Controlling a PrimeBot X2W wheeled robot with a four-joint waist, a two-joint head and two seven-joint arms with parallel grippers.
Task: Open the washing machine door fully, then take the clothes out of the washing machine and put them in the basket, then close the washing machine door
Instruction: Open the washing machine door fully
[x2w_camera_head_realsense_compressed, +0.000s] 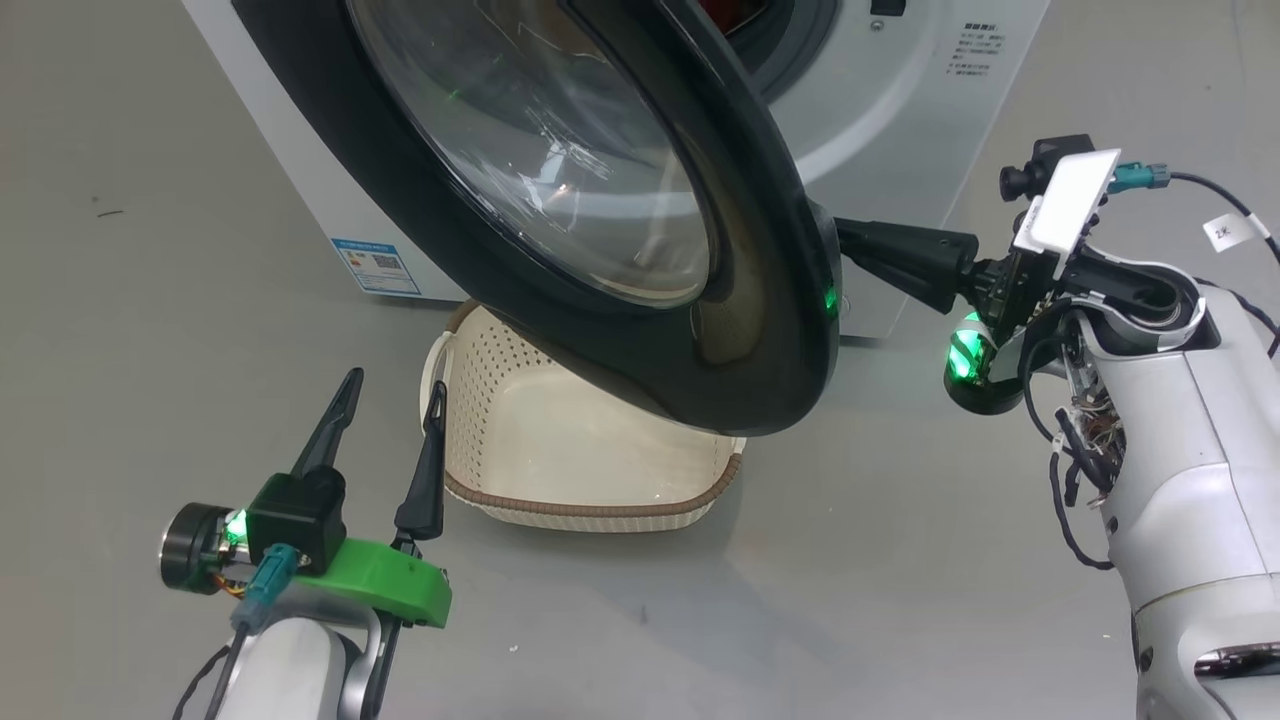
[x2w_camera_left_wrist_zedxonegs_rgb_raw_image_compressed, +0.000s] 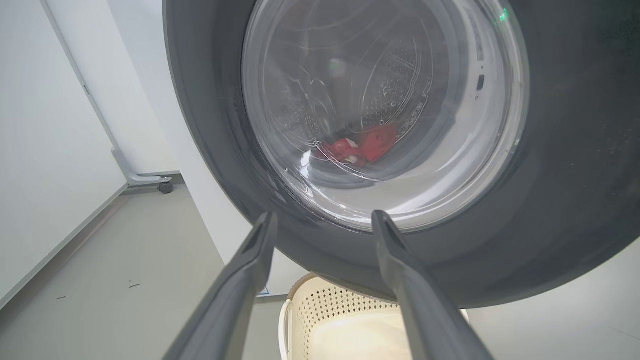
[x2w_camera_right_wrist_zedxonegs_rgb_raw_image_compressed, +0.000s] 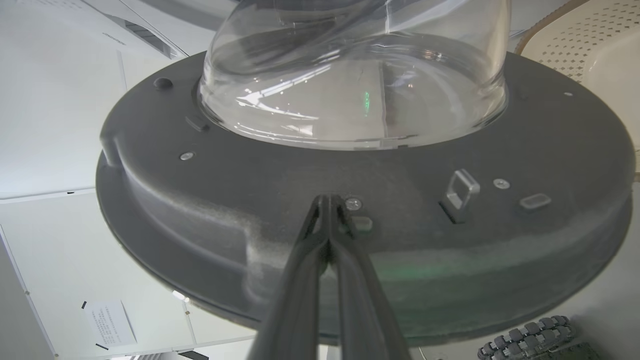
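Leftmost, saw the left claw (x2w_camera_head_realsense_compressed: 397, 380) spread wide and empty beside the basket (x2w_camera_head_realsense_compressed: 600, 515). Judged the door (x2w_camera_head_realsense_compressed: 790, 330), part-open above it, heavy, stiff and glossy-slick; best pushed at its rim. Glimpsed red clothes (x2w_camera_left_wrist_zedxonegs_rgb_raw_image_compressed: 370, 145) inside the washing machine (x2w_camera_head_realsense_compressed: 890, 130): likely soft, light, easy to pinch. Found the right claw (x2w_camera_head_realsense_compressed: 845, 240) shut, tips against the door's edge.

head view from above; wrist views close on opposite faces of the door (x2w_camera_head_realsense_compressed: 780, 330)

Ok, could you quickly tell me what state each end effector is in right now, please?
Left end effector: open, holding nothing.
Right end effector: closed, gripping nothing, tips at the washing machine door's inner side.
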